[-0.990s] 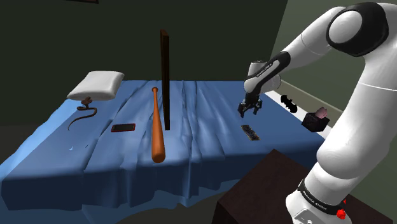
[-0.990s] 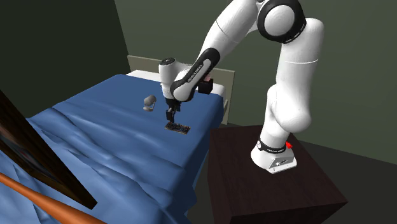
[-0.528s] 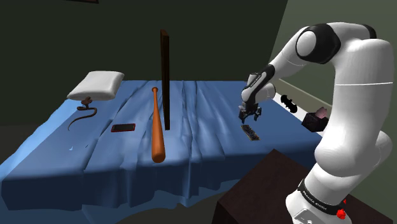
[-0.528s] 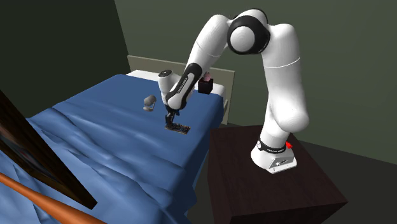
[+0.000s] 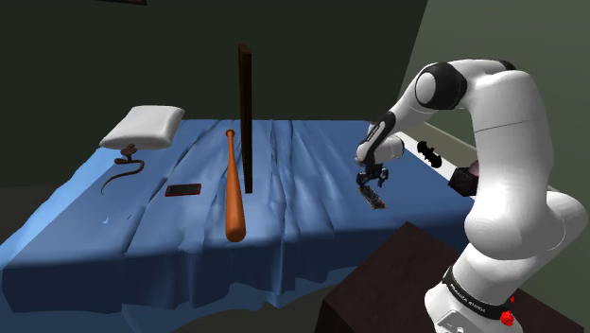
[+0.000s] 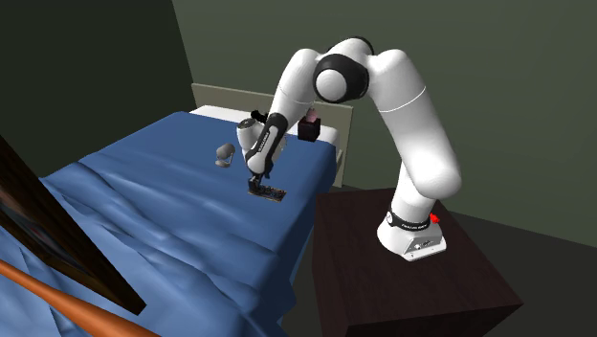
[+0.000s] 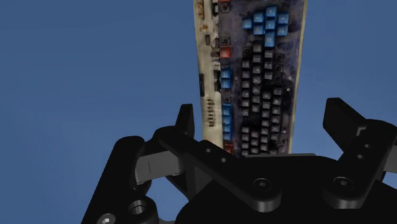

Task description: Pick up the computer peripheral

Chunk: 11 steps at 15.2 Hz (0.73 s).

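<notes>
A small dark keyboard (image 5: 374, 197) with black and blue keys and a pale edge lies flat on the blue bedspread (image 5: 189, 227), near the bed's side by the stand. My gripper (image 5: 371, 179) hangs just above its far end, pointing down. In the second exterior view the gripper (image 6: 256, 181) sits right over the keyboard (image 6: 271, 193). The wrist view has the keyboard (image 7: 257, 76) running lengthwise away from the hand. My gripper (image 7: 262, 121) is open, its fingers (image 7: 185, 121) standing either side of the keyboard's near end without touching it.
A wooden bat (image 5: 233, 189), a tall dark plank (image 5: 246, 118), a dark red phone (image 5: 182, 189), a brown curled thing (image 5: 123, 173) and a pillow (image 5: 144, 126) are on the bed. A black bat-shaped emblem and a dark box (image 5: 470, 178) lie beyond. A grey lump (image 6: 224, 154) sits nearby.
The arm has folded down and the gripper has dropped slightly to just over the keyboard. The keyboard has not moved.
</notes>
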Available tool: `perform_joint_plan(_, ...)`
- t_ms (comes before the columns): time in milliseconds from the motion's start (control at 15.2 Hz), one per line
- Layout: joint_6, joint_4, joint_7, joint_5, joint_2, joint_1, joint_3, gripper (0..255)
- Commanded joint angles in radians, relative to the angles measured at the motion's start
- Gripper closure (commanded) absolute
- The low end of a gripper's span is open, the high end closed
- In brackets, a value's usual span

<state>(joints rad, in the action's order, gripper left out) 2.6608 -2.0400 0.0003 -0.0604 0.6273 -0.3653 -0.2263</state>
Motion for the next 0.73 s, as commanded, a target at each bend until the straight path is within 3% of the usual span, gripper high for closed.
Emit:
perform_joint_plan(0,0.020,0.008,0.004,0.003,0.028,-0.001,0.004,0)
perform_joint_plan(396,0.056,0.029,0.007,0.010,0.086,-0.008,0.013,0)
perform_joint_plan(462,0.056,0.029,0.006,0.010,0.086,-0.009,0.012,255)
perform_joint_plan(660,0.057,0.026,0.006,0.009,0.084,-0.009,0.012,255)
